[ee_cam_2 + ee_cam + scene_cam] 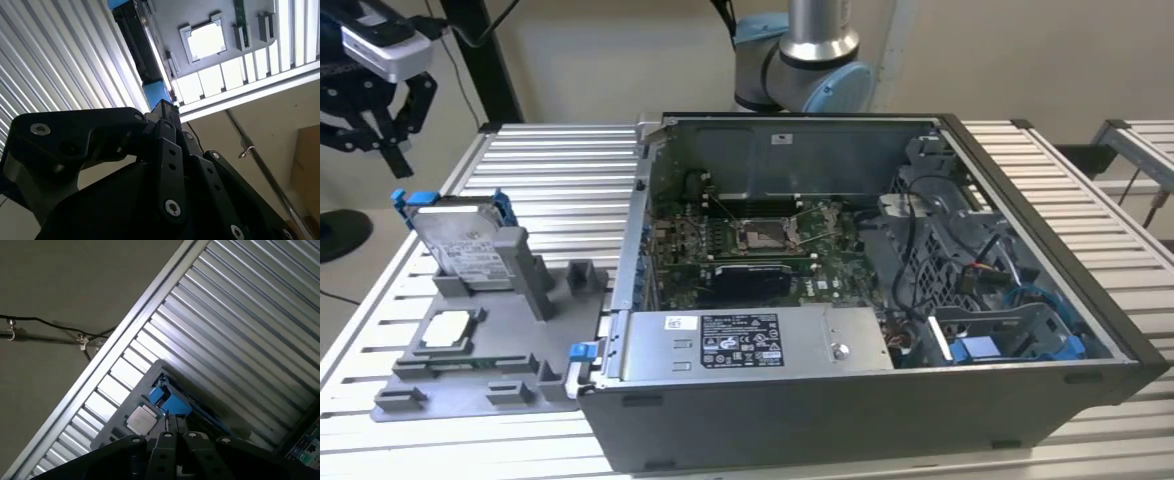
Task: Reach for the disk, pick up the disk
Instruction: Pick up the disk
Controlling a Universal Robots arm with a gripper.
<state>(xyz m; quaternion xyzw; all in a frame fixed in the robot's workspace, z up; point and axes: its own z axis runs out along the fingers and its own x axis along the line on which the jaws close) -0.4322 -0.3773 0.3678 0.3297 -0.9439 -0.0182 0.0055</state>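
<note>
Disk point(460, 240) partly hidden, gripper point(376, 135) edge-cropped above

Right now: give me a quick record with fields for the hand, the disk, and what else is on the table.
hand: in the air, up and toward the exterior view's left of the disk, apart from it
disk: standing on edge, leaning, in the grey holder; blue carrier around it
pick: not yet done
chip: flat in the holder, in front of the disk
case: open, to the exterior view's right of the holder
table: ribbed metal, bears the holder and the case
</note>
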